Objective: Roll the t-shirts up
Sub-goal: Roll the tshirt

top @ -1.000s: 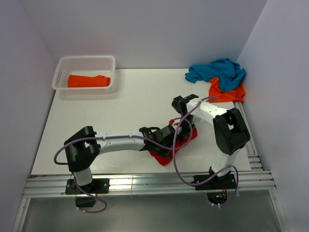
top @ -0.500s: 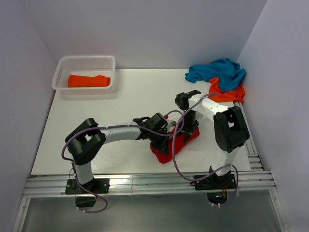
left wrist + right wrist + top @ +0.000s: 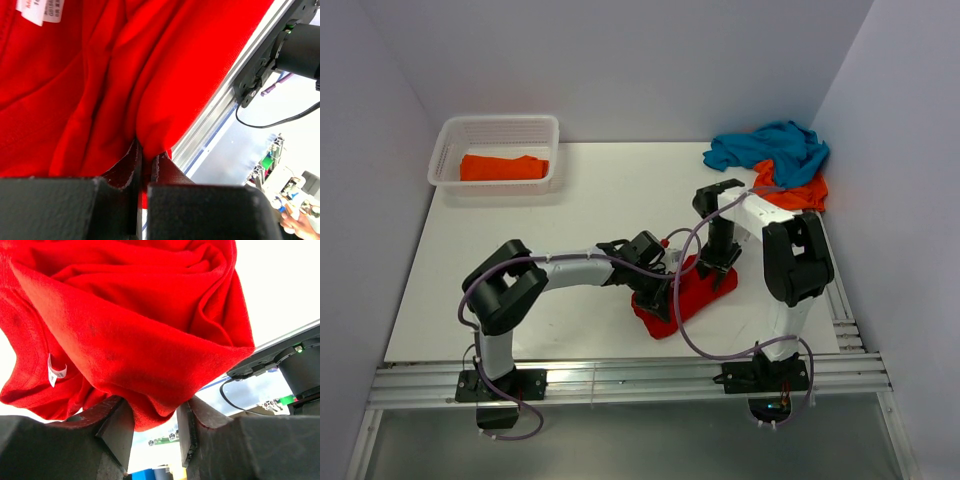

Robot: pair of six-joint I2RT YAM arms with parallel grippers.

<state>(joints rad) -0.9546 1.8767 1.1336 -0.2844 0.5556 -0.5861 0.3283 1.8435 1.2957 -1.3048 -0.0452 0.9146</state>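
Rolling step in hand; bright red cotton t-shirt (image 3: 695, 292) lies bunched mid-way on the white counter (image 3: 570, 210); left hand (image 3: 146, 161) pinches a fold; right hand (image 3: 154, 422) stands half-spread astride the cloth, grip uncertain; next move likely calls for even tightening.

Top view: red shirt (image 3: 692, 292) partly hidden under left arm (image 3: 575, 270) and right arm (image 3: 752, 212). Orange shirt (image 3: 798, 192) at far right mostly buried under teal shirt (image 3: 770, 145). Left wrist view: shirt cut off by top and left edges, label (image 3: 42, 9) cut off at top, print unreadable, lower right corner blurred. Right wrist view: can't tell if right gripper (image 3: 155, 415) actually pinches the fold between its jaws.
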